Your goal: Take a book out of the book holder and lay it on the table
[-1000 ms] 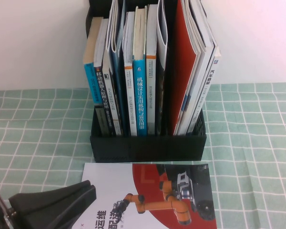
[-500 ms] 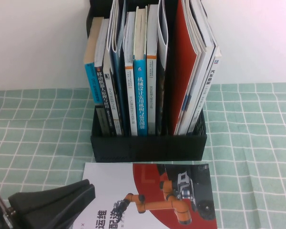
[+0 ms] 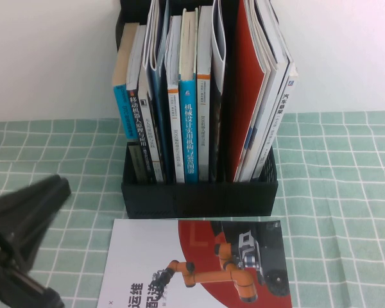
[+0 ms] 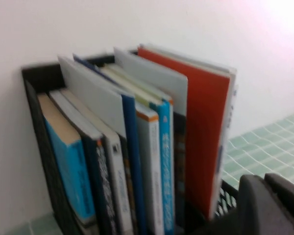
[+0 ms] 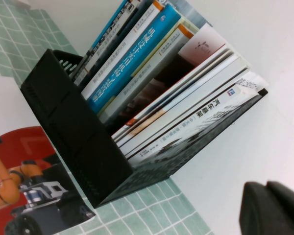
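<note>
Already flat on the table (image 3: pixel 346 256) before the book holder (image 3: pixel 199 196), the book (image 3: pixel 192 263) looks light, floppy, best edge-pinched; left gripper (image 3: pixel 25 212) beside it, fingers unclear; right gripper (image 5: pixel 274 210) closed, empty.

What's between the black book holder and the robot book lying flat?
Nothing: in the high view the book lies right against the book holder, apart from the left hand.

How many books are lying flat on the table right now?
1: the white softcover book with the orange robot arm picture lies flat on the pale green gridded table, in front of the black plastic book holder. All the others stand inside the holder.
</note>
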Motion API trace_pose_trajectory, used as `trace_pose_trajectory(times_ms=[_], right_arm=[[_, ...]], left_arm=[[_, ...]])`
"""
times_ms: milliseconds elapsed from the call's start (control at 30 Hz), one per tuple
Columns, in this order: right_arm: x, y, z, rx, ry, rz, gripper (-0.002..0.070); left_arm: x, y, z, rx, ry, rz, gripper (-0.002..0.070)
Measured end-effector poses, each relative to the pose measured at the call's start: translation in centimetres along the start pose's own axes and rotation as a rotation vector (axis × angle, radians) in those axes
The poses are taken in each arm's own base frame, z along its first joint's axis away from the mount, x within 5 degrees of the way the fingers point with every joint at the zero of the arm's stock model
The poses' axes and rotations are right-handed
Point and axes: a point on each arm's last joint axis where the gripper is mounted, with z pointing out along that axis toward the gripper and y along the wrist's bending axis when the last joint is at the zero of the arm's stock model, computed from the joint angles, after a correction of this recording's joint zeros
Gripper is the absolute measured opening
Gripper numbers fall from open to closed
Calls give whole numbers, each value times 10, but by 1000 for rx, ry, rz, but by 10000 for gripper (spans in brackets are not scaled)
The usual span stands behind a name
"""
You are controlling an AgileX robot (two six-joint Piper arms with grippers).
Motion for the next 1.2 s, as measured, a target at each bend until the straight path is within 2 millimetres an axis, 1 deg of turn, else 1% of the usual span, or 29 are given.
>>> trace_pose_trajectory(times_ms=[100, 300, 367, 433, 500, 567, 667, 833, 1000, 1200], right_arm=[[0, 0, 0, 0, 0, 0, -1], [0, 0, 0, 0, 2, -2, -1], [0, 0, 0, 0, 2, -2, -1], [0, 0, 0, -1, 4, -2, -1], [0, 0, 0, -1, 4, -2, -1], [0, 0, 0, -1, 4, -2, -1], [1, 0, 0, -2, 6, -2, -1], [1, 0, 0, -2, 7, -3, -1], [1, 0, 0, -2, 7, -3, -1], [1, 0, 0, -2, 7, -3, -1]], left_arm=[[-9, 4, 0, -42, -101, 81, -3], [-30, 22, -6, -239, -329, 33, -3], [-33, 25, -9, -283, -412, 75, -3], [-31, 28, -11, -312, -486, 135, -3], [-22, 31, -12, -327, -529, 140, -3], [-10, 38, -11, -352, -535, 103, -3], [11, 47, -10, -358, -498, 47, -3], [37, 53, -9, -332, -385, 107, -3], [64, 55, -24, -364, -304, 36, -3], [99, 58, -45, -468, -288, -6, -3]])
